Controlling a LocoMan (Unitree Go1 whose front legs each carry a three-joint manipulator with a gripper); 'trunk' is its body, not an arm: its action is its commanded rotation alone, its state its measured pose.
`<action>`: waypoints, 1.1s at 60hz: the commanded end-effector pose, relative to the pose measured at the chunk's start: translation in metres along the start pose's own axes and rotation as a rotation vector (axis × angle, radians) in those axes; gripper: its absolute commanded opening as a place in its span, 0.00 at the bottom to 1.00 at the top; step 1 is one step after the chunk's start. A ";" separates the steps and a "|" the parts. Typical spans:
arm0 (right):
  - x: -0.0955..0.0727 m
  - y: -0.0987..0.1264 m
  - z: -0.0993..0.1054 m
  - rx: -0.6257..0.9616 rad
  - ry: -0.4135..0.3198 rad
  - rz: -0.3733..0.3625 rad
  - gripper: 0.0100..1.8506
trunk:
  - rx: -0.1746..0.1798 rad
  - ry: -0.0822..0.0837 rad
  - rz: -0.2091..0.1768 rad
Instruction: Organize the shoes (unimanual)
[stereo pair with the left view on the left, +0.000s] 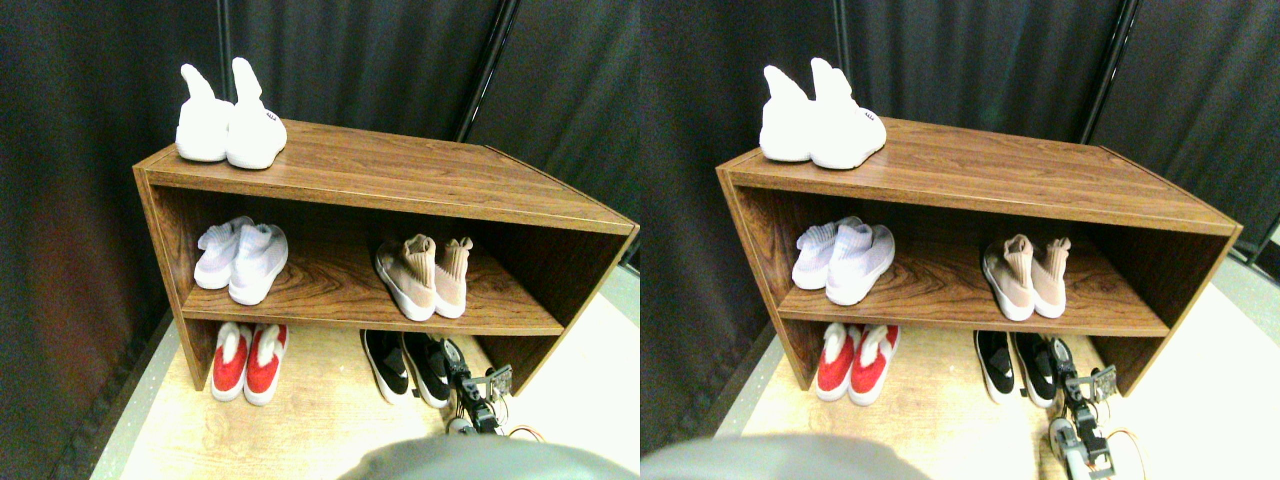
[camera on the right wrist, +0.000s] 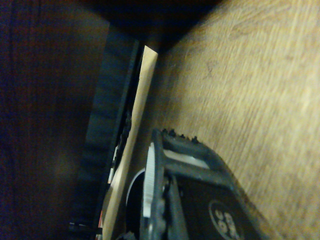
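Beside the right gripper (stereo pair with the left view on the left: 478, 385), on its far-left side and very near or touching it, stands the low black pair (stereo pair with the left view on the left: 408, 365) with white marks, on the pale wood floor (stereo pair with the left view on the left: 320, 420) under the shelf unit (stereo pair with the left view on the left: 400, 175). Whether the jaws are apart or together cannot be told; the wrist view shows only a dark jaw frame (camera on the right wrist: 192, 200) low over the floor planks, with a pale upright edge and dark panelling ahead of it. The step in hand appears to be work at the black pair; the next move probably calls for a small, low motion along the floor without striking the side panel just beyond the gripper.

Above the gripper, the middle shelf holds the tan-beige knit pair (stereo pair with the left view on the left: 425, 278), toes outward, and farther to the left a pale lilac pair (stereo pair with the left view on the left: 243, 262). On the top board, well up and left, sits a white pair (stereo pair with the left view on the left: 228, 122). A red-and-white pair (stereo pair with the left view on the left: 249, 360) stands on the floor, left of the black pair.
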 end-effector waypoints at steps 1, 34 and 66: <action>-0.003 0.007 -0.011 0.016 0.028 0.014 0.03 | -0.013 0.021 0.017; -0.016 0.011 -0.023 0.017 0.016 0.056 0.03 | -0.013 0.016 0.014; -0.027 0.034 0.001 -0.051 0.013 0.126 0.03 | -0.001 0.000 -0.011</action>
